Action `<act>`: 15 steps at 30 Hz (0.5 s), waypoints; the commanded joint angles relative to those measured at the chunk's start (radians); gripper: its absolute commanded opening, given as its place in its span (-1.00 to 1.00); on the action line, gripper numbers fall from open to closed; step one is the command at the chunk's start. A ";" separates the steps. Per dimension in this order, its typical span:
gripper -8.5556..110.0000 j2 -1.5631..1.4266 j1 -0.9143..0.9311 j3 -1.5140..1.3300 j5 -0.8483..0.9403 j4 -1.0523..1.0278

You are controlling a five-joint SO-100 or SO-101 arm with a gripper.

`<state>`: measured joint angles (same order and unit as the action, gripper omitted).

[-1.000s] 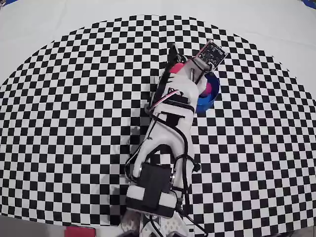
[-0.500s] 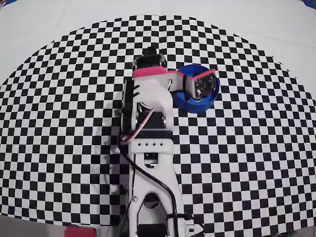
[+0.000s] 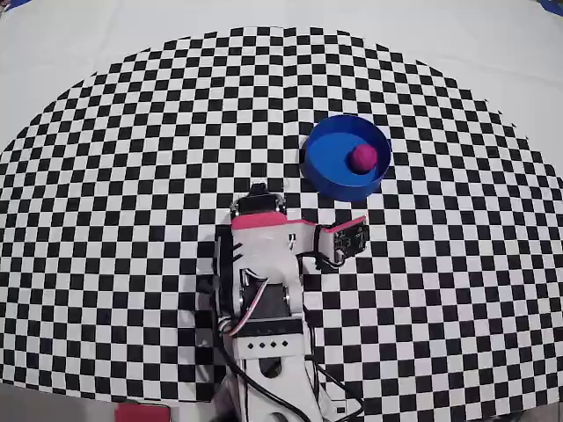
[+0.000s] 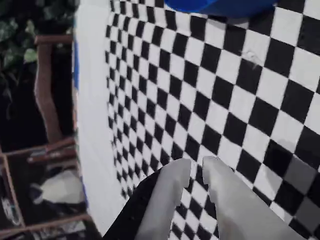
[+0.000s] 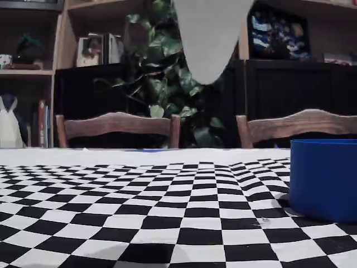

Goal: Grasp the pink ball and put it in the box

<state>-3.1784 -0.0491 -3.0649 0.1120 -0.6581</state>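
In the overhead view the pink ball [image 3: 362,157] lies inside the round blue box [image 3: 324,156], toward its right side. The arm [image 3: 264,264] is folded back, below and left of the box and well apart from it. In the wrist view my gripper [image 4: 196,166] hangs over the checkered cloth. Its two pale fingers [image 4: 170,200] stand a narrow gap apart with nothing between them. The box's blue edge [image 4: 220,6] shows at the top of that view. The fixed view shows the box's wall [image 5: 323,178] at the right; the ball is hidden there.
A black-and-white checkered cloth [image 3: 132,176] covers the table, with plain white cloth [image 3: 88,44] beyond it. Wooden chairs [image 5: 117,125], a plant and shelves stand behind the table. A pale blurred tapered shape [image 5: 209,39] hangs from the top of the fixed view.
The arm has pulled back from over the box toward the bottom of the overhead view. The ball, earlier at the gripper over the box, now lies uncovered inside it.
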 commanded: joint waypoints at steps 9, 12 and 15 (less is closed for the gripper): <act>-0.85 -0.072 0.020 -0.046 -0.005 -0.153; -0.85 -0.072 0.020 -0.046 -0.005 -0.153; -0.85 -0.072 0.020 -0.046 -0.002 -0.153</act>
<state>-3.2352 -0.0337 -3.1048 0.1089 -0.8084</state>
